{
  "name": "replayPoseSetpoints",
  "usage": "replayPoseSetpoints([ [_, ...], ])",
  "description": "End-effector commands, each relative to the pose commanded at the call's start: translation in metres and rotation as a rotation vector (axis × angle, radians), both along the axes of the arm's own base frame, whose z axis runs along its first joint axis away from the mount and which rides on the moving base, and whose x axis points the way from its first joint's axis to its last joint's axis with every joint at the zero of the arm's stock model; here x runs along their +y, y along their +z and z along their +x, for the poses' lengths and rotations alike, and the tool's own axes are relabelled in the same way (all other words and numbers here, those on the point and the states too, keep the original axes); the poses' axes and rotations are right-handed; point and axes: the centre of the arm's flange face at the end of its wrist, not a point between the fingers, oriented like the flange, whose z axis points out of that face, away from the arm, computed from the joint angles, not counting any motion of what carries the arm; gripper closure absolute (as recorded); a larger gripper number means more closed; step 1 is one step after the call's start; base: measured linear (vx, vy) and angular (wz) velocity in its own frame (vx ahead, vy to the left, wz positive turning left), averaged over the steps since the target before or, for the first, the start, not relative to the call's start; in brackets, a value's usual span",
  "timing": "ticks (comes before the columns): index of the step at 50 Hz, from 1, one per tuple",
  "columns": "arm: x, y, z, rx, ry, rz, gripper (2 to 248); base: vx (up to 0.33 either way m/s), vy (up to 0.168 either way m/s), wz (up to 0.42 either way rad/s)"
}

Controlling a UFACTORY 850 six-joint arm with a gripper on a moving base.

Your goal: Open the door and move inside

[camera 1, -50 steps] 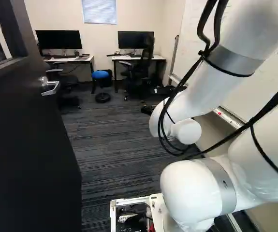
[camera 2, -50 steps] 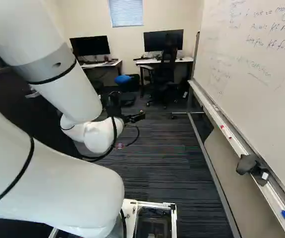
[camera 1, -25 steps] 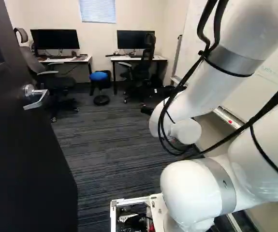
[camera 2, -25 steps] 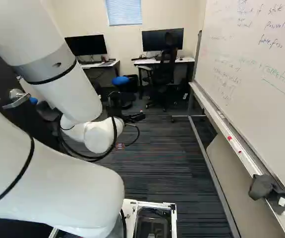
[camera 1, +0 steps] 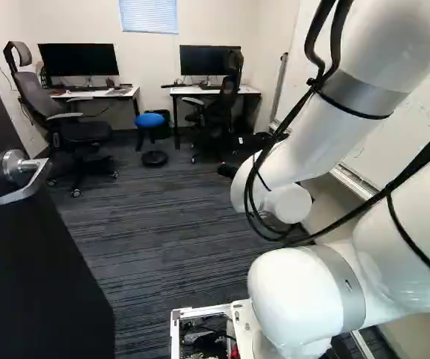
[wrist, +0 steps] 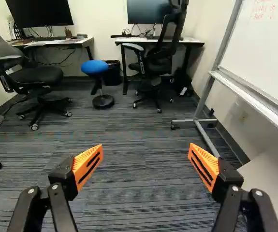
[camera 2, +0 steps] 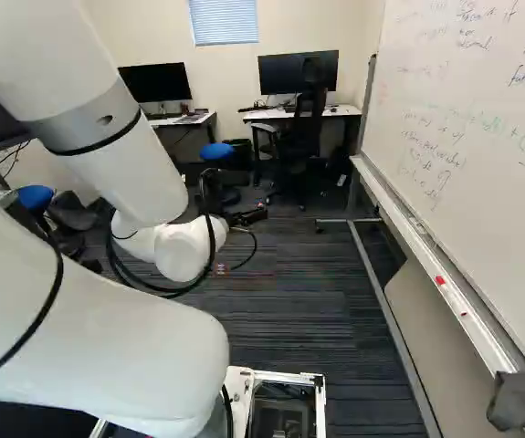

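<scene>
1. Door (camera 1: 35, 254): left of the arm (camera 1: 304, 149) in the left base view.
2. Left desk (camera 1: 87, 95) and right desk (camera 1: 181, 91): apart, along the far wall (camera 1: 151, 56), 1 monitor (camera 1: 78, 60) (camera 1: 203, 60) on each.1. Door (camera 1: 35, 254): left of the arm (camera 1: 304, 149) in the left base view.
2. Left desk (camera 1: 87, 95), right desk (camera 1: 181, 91): apart, at the far wall (camera 1: 151, 56).
3. Left monitor (camera 1: 78, 60), right monitor (camera 1: 203, 60): 1 on each desk.
4. Left chair (wrist: 35, 75), right chair (wrist: 158, 63): 1 before each desk.
5. Stool (wrist: 94, 67): between the 2 chairs, before the bin (wrist: 112, 73).
6. Whiteboard (camera 2: 463, 119): right of the right desk.

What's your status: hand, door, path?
Black two-fingered hand open, empty. Dark flat door open, silver metal lever handle not gripped. Ahead, well beyond the hand: round blue-topped stool, two dark wheeled office chairs.
</scene>
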Motion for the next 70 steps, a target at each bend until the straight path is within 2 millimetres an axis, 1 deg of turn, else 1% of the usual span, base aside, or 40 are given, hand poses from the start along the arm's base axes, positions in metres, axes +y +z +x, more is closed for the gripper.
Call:
replayPoseSetpoints([
  [70,0.0000,0.0000,0.0000,0.000,0.000,0.000,3,0.214,0.007,-0.007],
])
